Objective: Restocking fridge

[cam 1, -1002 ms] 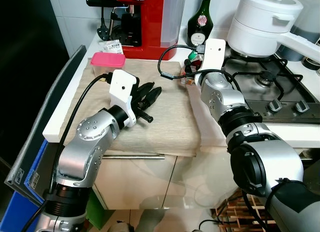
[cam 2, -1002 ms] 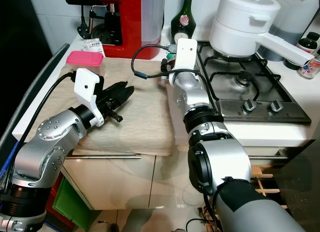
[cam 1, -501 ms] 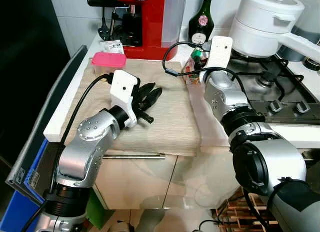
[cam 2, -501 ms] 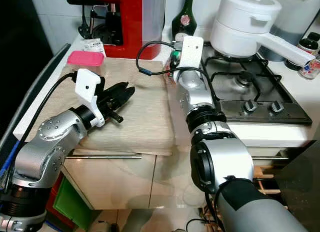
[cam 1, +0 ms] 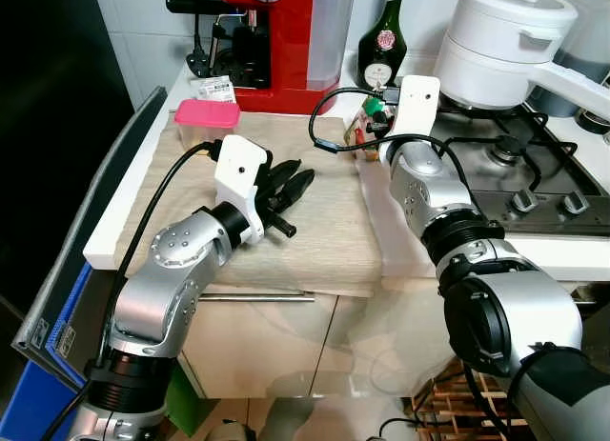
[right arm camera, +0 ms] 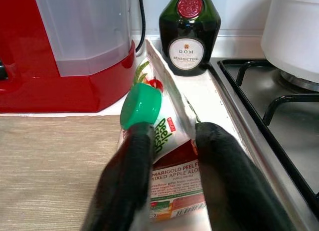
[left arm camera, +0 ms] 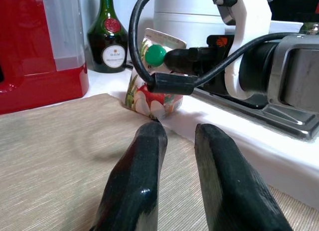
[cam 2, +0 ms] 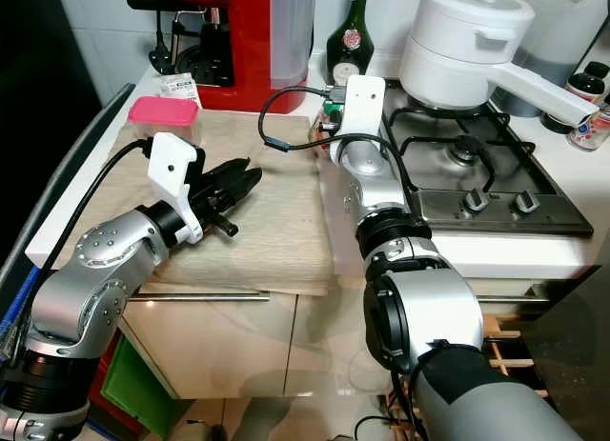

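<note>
While the juice carton (right arm camera: 167,163) stands at the centre of the right wrist view, on the tabletop (cam 1: 315,241) between mat and hob, the right gripper (right arm camera: 169,156) has its fingers (right arm camera: 130,176) straddling the gabled top, apparently gripping it. A lower, squarer hold seems safer before lifting. The left gripper (left arm camera: 174,141) hovers, fingers narrowly parted, empty.

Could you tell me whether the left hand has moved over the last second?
Yes, slightly. The left hand has edged to the right over the beige mat, nearer the juice carton, judged against the pink-lidded box.
</note>
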### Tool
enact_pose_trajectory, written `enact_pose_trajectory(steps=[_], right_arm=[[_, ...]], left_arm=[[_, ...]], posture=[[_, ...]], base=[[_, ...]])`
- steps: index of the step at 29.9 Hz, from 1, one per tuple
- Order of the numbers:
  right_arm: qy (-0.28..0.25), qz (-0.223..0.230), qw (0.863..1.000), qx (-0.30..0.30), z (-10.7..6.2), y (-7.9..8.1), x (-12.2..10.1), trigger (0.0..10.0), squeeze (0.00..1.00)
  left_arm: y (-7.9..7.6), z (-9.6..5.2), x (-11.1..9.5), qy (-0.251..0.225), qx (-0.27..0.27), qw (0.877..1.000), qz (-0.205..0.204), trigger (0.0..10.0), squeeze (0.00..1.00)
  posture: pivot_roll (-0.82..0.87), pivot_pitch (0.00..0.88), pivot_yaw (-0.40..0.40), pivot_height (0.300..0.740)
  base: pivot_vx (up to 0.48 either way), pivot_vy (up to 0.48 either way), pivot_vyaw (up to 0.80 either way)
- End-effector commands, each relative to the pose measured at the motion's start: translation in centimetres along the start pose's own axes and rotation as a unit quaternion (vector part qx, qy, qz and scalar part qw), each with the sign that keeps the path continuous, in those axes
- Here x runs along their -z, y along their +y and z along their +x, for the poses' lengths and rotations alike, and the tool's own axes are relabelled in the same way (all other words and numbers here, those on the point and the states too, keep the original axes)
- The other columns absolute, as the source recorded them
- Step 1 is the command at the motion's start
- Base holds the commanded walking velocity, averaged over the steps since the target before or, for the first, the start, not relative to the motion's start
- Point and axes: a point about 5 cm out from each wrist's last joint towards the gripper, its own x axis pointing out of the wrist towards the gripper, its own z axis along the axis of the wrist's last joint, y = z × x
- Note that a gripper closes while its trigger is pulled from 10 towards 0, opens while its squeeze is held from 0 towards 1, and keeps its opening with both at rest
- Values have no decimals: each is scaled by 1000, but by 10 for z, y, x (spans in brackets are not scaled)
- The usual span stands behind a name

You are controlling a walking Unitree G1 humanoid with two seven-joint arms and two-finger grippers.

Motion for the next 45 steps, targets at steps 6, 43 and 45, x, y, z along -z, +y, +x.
enact_pose_trajectory(steps=[6,43,45], right_arm=[[-58,-3,998,5,-2,-17,-11,0,0],[-209,-48,977,18,-102,-55,14,10000,0],[-186,-39,981,21,-97,-56,18,10000,0]], left_arm=[[11,11,-5,-25,-53,998,-8,10000,0],[16,14,-2,-85,-245,965,40,10000,0],[15,15,-2,-84,-248,964,41,10000,0]], posture=[[73,0,-21,740],[-53,0,56,740],[-50,0,50,740]], base=[[0,0,0],[-69,0,0],[-450,0,0]])
